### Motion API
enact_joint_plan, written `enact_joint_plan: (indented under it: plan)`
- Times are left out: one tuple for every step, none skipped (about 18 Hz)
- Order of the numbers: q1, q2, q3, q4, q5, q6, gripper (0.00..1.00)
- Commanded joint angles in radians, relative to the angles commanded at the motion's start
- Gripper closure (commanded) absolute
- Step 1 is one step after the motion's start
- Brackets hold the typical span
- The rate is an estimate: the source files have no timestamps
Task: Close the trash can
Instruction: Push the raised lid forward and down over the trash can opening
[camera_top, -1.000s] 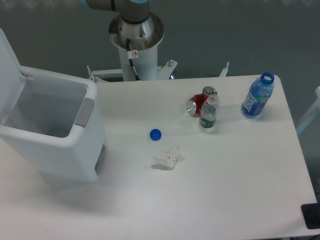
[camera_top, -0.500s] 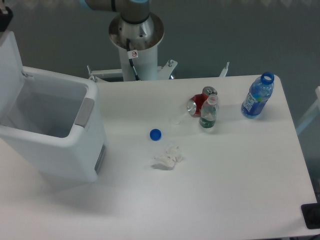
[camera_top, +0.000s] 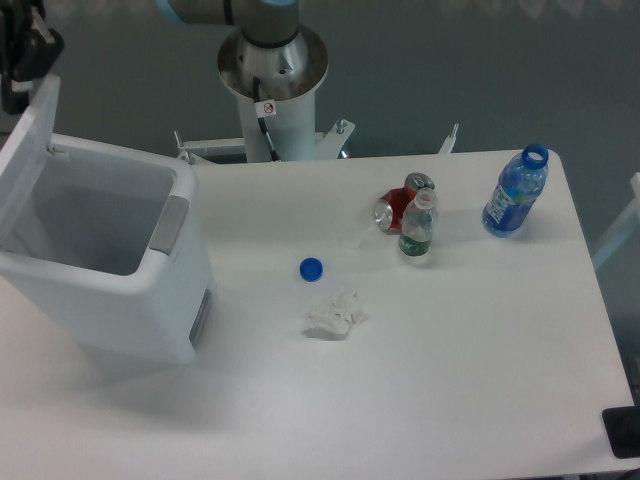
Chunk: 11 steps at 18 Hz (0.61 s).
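- Trash can (camera_top: 110, 270): stands at the left end of the surface (camera_top: 450, 380), body open. Its lid (camera_top: 28, 135) is raised, hinged at the far-left rim and leaning slightly inward. The task is judged to be in its first stage.
- Tool (camera_top: 25, 45): a dark shape at the top-left corner, just at the lid's upper edge. It is clenched; whether it touches the lid cannot be determined; most of it is cut off by the frame.
- Risk: if the push lands too near the lid's top corner, the tool may slip off the edge and the lid would stay upright.
- Risk: a push directed sideways instead of along the hinge arc could slide or tip the light bin on the surface.
- Risk: a fast drop could leave the lid bouncing and not seated against the grey latch tab (camera_top: 168, 224).
- Blue cap (camera_top: 311, 268), crumpled tissue (camera_top: 335, 314), red can (camera_top: 398, 205), small bottle (camera_top: 417, 228) and blue bottle (camera_top: 516, 192) lie well apart from the bin; interference is judged unlikely.
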Motion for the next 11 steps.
enact_joint_plan:
  plan:
    - [0.003,-0.002,0.000,0.000,0.001,0.000,1.00]
    - [0.009,-0.005,0.000,0.000,0.002,0.000,1.00]
    - [0.028,-0.005,-0.002,-0.002,0.000,0.000,1.00]
    - [0.037,-0.005,-0.002,-0.002,0.000,0.000,1.00]
    - [0.040,-0.006,-0.002,-0.002,-0.002,0.000,1.00]
    - [0.049,-0.006,-0.002,-0.002,-0.002,0.000,1.00]
    - [0.063,-0.008,-0.002,-0.002,-0.002,0.000,1.00]
    - [0.069,-0.008,-0.003,-0.002,-0.002,0.000,1.00]
    - [0.072,-0.009,-0.005,-0.002,-0.002,0.000,1.00]
    - [0.081,-0.011,-0.011,-0.002,0.000,0.000,1.00]
    - [0.091,-0.012,-0.021,0.000,-0.002,0.000,1.00]
